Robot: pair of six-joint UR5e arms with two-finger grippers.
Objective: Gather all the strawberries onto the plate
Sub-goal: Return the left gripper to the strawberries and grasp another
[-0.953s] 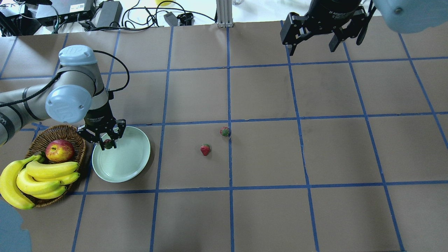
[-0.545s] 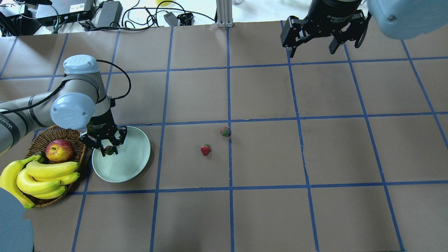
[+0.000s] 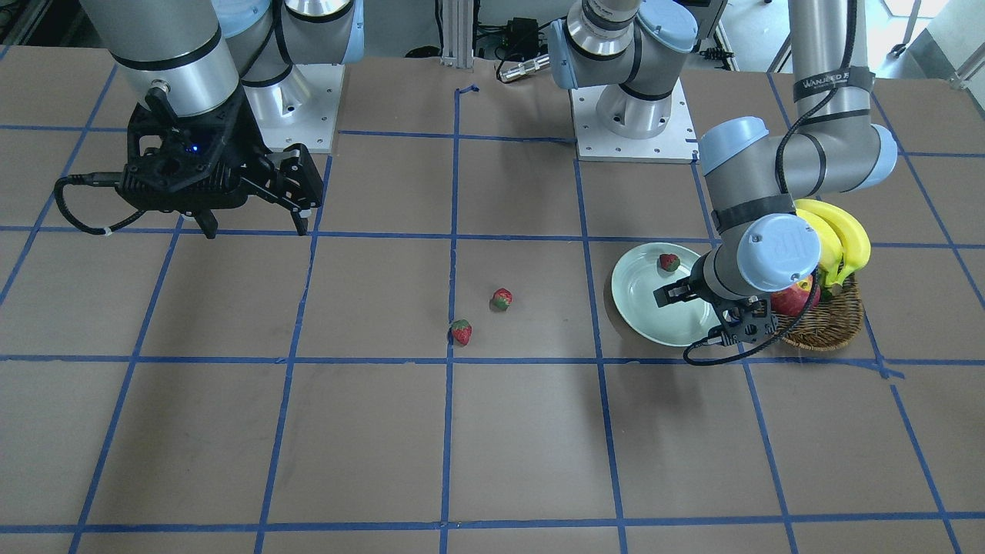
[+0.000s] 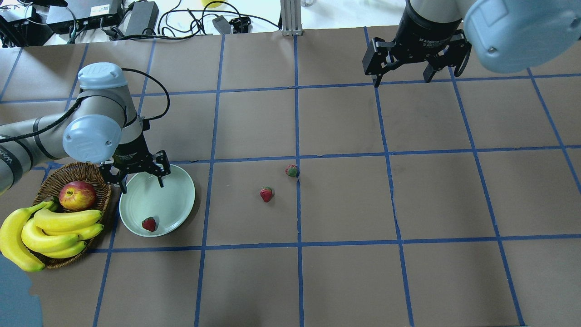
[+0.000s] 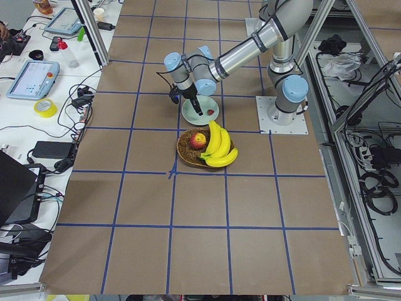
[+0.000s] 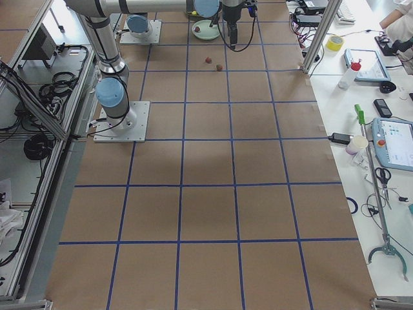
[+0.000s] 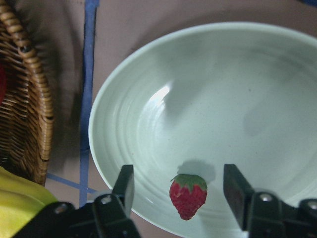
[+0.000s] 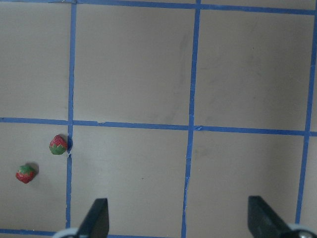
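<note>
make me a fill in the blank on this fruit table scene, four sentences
1. The pale mint-green round plate holds ____ small red strawberry.
2. ____ other small red strawberries lie on the brown table.
3. The red-yellow apple sits in the brown woven wicker ____, beside the yellow bananas.
4. The left hand over the plate is ____ and empty.
Missing words: one; two; basket; open.

The plate (image 7: 129,99) looks smooth and glossy, with a bright highlight. The basket (image 7: 37,106) is rough woven wicker. The table (image 4: 345,200) has a matt brown paper cover with blue tape lines (image 4: 297,127). The strawberry (image 7: 188,194) has a rather matt skin.
</note>
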